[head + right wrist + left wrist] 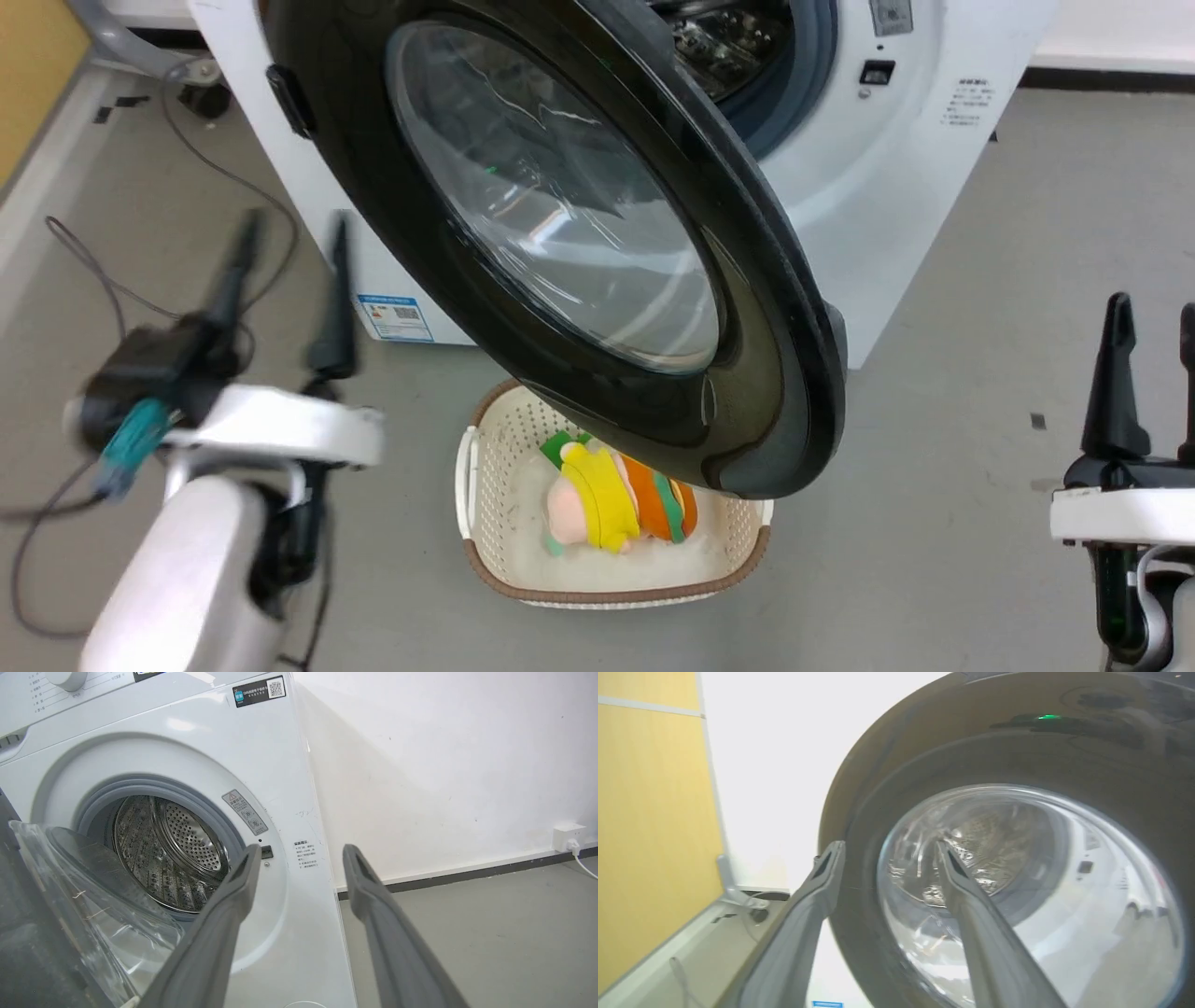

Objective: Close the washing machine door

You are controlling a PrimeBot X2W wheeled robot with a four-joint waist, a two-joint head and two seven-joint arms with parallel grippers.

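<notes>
The washing machine door stands swung wide open in front of the white washing machine, leaving the steel drum uncovered. At the far left the left pincer, blurred, has its fingers apart and empty, pointing at the door's outer face near its rim; below the door a white basket on the grey floor holds a colourful soft toy; at the far right the right pincer is spread, holding nothing, well apart from the door.
</notes>
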